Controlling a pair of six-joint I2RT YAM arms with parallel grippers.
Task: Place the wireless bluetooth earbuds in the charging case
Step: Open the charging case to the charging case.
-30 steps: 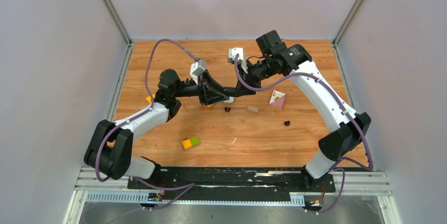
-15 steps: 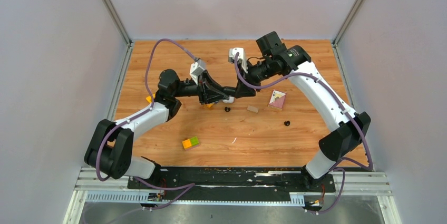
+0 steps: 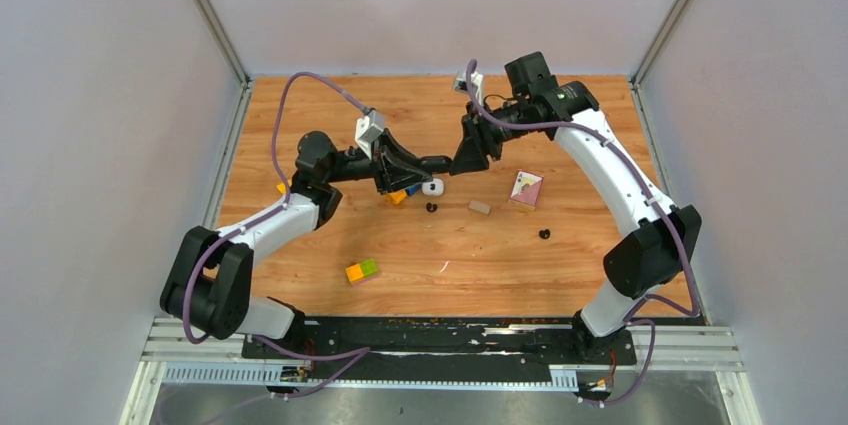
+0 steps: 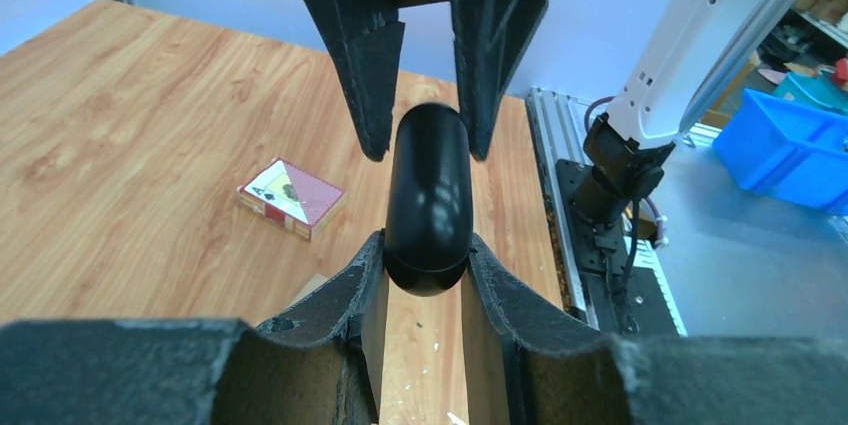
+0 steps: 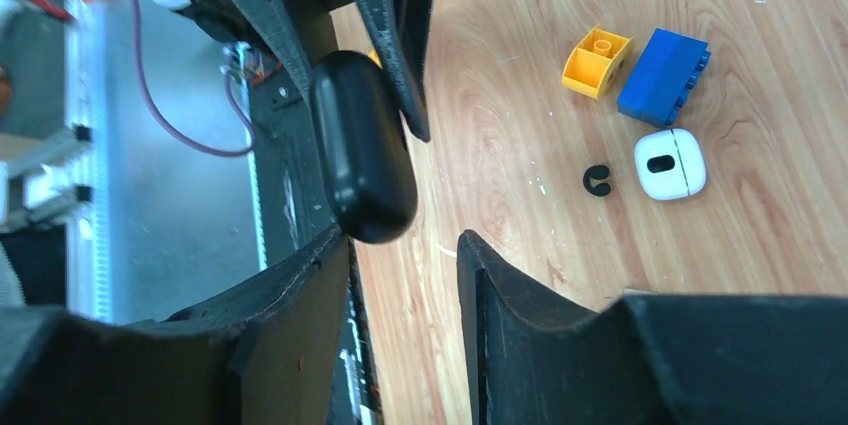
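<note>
A glossy black charging case (image 4: 428, 200), closed, is held off the table with my left gripper (image 4: 425, 255) shut on its near end. In the top view the black case (image 3: 436, 161) pokes out of the left gripper (image 3: 415, 167) toward my right gripper (image 3: 468, 155). The right gripper (image 5: 405, 240) is open, and the case's tip (image 5: 362, 150) lies just off its left finger. One black earbud (image 5: 597, 180) lies on the wood beside a white closed case (image 5: 670, 164). The top view shows that earbud (image 3: 431, 208) and a second one (image 3: 544, 234).
A yellow brick (image 5: 597, 60) and a blue brick (image 5: 663, 75) lie by the white case (image 3: 432, 187). Also on the table are a small wooden block (image 3: 480, 207), a red card deck (image 3: 526, 188), an orange-green block (image 3: 362, 270) and a thin white sliver (image 3: 443, 266).
My right gripper has opened and moved only a little, staying close to the black case's tip. The left gripper has shut on the case and keeps it. The white case is now uncovered.
</note>
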